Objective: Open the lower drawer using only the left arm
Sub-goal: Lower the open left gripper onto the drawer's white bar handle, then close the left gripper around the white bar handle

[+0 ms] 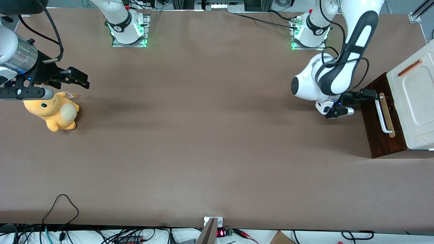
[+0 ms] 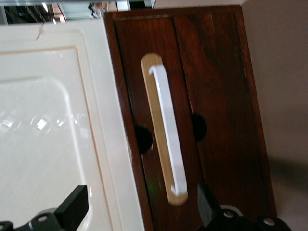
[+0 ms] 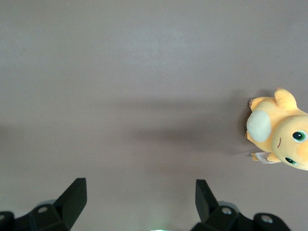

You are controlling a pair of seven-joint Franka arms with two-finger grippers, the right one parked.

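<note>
The lower drawer (image 1: 373, 132) is a dark brown wooden front (image 2: 221, 96) at the working arm's end of the table. It carries a white bar handle (image 1: 382, 117) on a pale wood strip (image 2: 155, 125). No pale inside of the drawer shows. The left arm (image 1: 339, 74) reaches down in front of the drawer. Its black gripper (image 1: 372, 94) is open at the end of the handle (image 2: 168, 134) farther from the front camera. In the left wrist view the gripper (image 2: 141, 198) straddles that handle end: one finger (image 2: 76, 203) is over the cream panel, the other finger (image 2: 206, 201) over the brown wood. Nothing is gripped.
A cream-white cabinet panel (image 1: 415, 98) with a small copper-coloured handle (image 1: 410, 67) sits above the drawer front. A yellow plush toy (image 1: 54, 110) lies toward the parked arm's end of the table. Cables (image 1: 61, 203) trail over the table edge nearest the front camera.
</note>
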